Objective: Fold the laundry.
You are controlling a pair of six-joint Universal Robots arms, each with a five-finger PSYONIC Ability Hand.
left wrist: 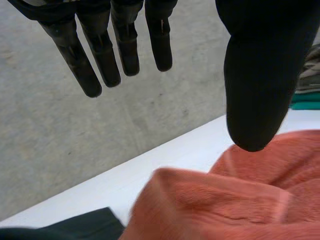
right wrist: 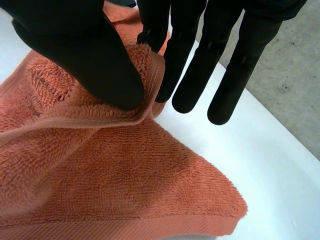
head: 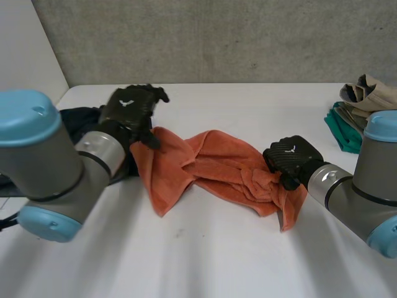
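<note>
The right hand [head: 291, 158] is pinching the right edge of the crumpled orange towel [head: 205, 164] lying mid-frame. The left hand [head: 130, 108], fingers straight, is gripping nothing; it should pinch the towel's left corner before stretching.

the towel [head: 211, 171] sprawls across the middle of the table [head: 205, 261], so that stretch is taken. left hand [head: 130, 107] hangs at its left corner with fingers straight, right hand [head: 290, 160] pinches its right edge. the front strip of table is bare, same for the back strip along the wall [head: 217, 37]. a dark cloth [head: 77, 118] crowds the left edge, and a clothes pile [head: 360, 105] sits far right, with bare table between it and the towel.
</note>
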